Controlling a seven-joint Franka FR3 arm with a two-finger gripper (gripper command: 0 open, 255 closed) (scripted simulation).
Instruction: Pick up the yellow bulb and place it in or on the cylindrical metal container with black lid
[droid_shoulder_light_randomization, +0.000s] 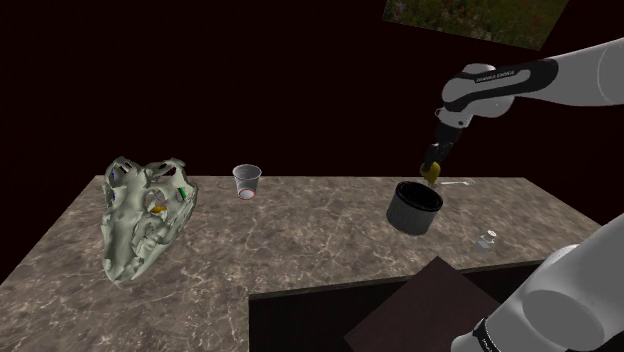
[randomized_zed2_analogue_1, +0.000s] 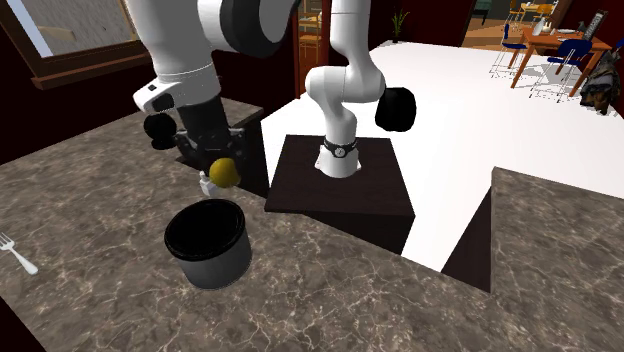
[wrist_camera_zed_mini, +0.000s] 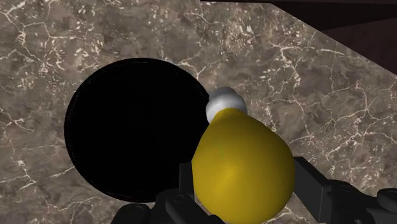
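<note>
**Yellow bulb** (wrist_camera_zed_mini: 242, 162), its white base (wrist_camera_zed_mini: 224, 102) pointing away from the hand, is hanging in the air, pinched between the two black fingers of the gripper (wrist_camera_zed_mini: 245, 181). Right of centre in the shoulder view, it is hovering just above the rim of the dark cylindrical container (droid_shoulder_light_randomization: 411, 216), whose top is showing black. The container is standing upright on the brown marbled countertop (droid_shoulder_light_randomization: 300, 240). Farther out, a clear cup (droid_shoulder_light_randomization: 246, 182) is standing at that view's centre and a pale skull (droid_shoulder_light_randomization: 145, 210) is lying at its left. A fork (randomized_zed2_analogue_1: 18, 253) is lying at the second exterior view's left edge.
</note>
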